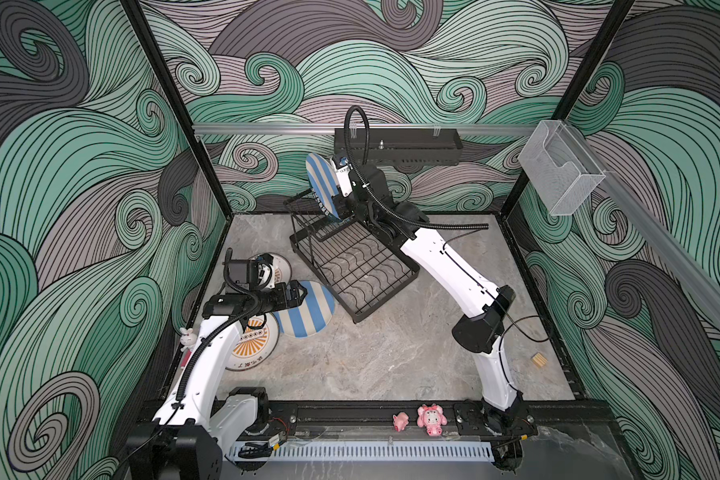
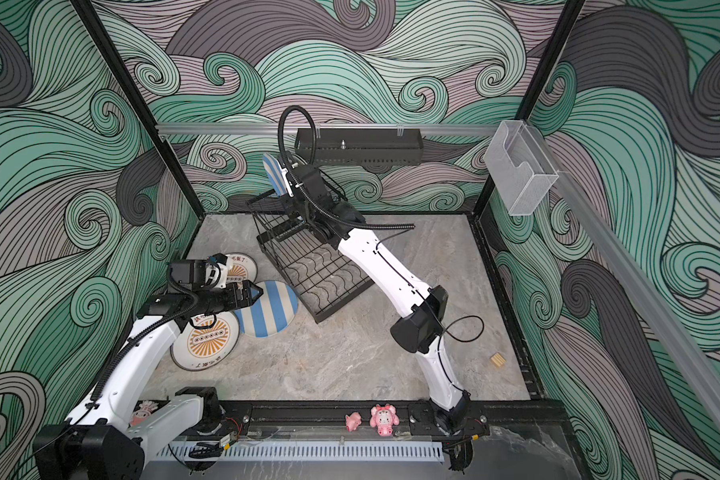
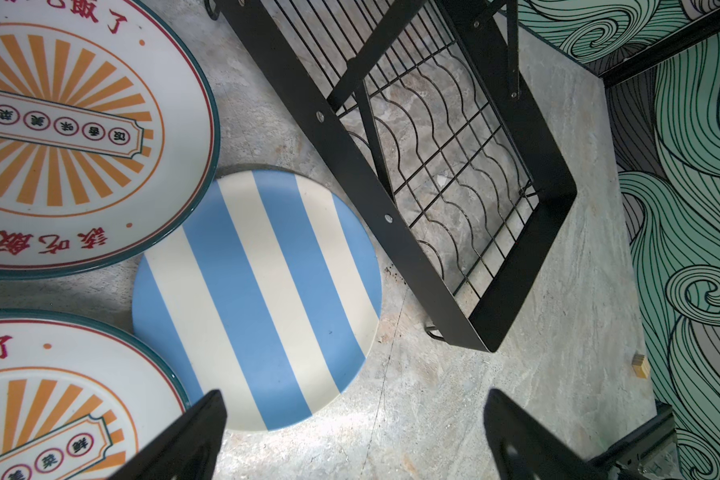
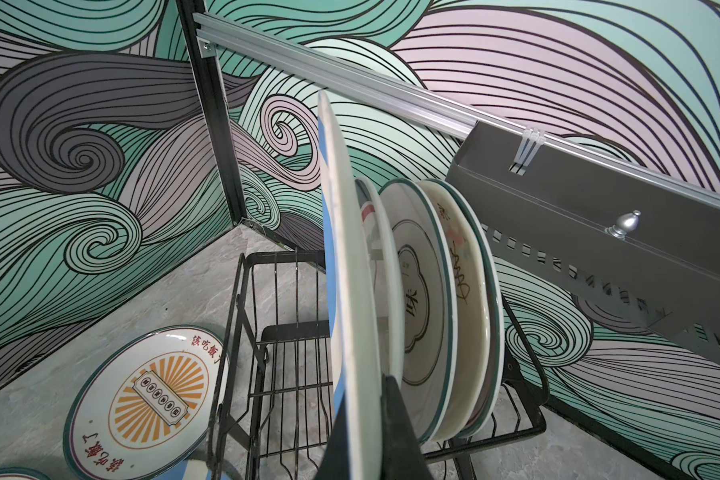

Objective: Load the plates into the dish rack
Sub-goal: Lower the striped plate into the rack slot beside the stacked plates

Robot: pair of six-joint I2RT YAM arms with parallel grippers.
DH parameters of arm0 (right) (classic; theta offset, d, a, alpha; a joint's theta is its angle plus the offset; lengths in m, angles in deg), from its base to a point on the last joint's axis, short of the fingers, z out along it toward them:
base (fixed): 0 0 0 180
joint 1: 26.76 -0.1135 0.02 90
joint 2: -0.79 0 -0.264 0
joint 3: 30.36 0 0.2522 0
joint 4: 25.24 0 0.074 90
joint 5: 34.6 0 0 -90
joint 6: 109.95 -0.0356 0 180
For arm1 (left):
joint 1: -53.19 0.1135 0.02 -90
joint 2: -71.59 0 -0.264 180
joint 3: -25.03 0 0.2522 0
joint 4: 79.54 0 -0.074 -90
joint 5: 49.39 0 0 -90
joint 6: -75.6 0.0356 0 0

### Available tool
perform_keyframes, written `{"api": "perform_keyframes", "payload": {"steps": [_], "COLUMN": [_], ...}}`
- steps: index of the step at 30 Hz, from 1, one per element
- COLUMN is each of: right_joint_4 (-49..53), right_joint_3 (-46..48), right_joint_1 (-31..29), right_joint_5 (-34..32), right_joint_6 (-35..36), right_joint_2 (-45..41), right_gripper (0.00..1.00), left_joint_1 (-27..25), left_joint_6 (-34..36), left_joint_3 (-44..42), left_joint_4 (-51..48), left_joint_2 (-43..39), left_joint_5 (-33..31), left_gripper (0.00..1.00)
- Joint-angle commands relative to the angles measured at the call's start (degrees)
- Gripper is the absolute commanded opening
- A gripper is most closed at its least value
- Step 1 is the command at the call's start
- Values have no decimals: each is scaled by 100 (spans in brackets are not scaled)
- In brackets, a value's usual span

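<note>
My right gripper [image 4: 362, 419] is shut on the rim of a blue-cream striped plate [image 4: 350, 270], holding it upright over the upper basket of the black wire dish rack [image 4: 279, 258]. Several plates [image 4: 420, 291] stand in the basket's slots beside it. Both top views show the held plate [image 1: 323, 187] [image 2: 273, 174] above the rack [image 1: 387, 297] [image 2: 346, 302]. My left gripper [image 3: 354, 415] [image 1: 298, 293] hovers open over the edge of a second striped plate [image 3: 258, 291] [image 1: 308, 313] lying flat. Two orange-sunburst plates [image 3: 59, 124] [image 3: 38, 395] lie next to it.
A black perforated wall shelf [image 1: 398, 145] hangs just behind the rack. A silver-grey mesh box [image 1: 558, 170] sits on the right wall rail. A small wooden block [image 1: 538, 359] lies at the right. Pink toys [image 1: 431, 419] rest on the front rail, and a white bunny toy [image 1: 188, 336] stands at the left.
</note>
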Motion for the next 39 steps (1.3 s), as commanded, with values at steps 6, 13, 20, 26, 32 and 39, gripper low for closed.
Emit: {"api": "perform_keyframes", "payload": {"steps": [6,13,20,26,32,39], "right_joint_4": [-616,-633,-661,-658,-671,-652], "right_joint_3": [179,186,152,161,161,42], "right_joint_1": [-26,-33,-34,-35,-35,-43], "right_joint_5": [-236,-260,-234,-349,-295,-195], "right_joint_6": [-103,-143,-214,-178,-224,-336], "right_joint_2": [-37,42,95,175,201,372], "right_gripper": [0,0,0,0,0,0], "left_joint_1": [45,45,45,45,45,45], "left_joint_6": [119,129,127,135,136,136], "left_joint_3": [152,162,160,160,163,160], "left_joint_4": [-52,-69,-73,-97,-92,-113], "left_joint_2": [24,16,27,23,23,23], "left_joint_5": [152,160,161,160,169,182], "left_gripper": [99,99,99,99,99,99]}}
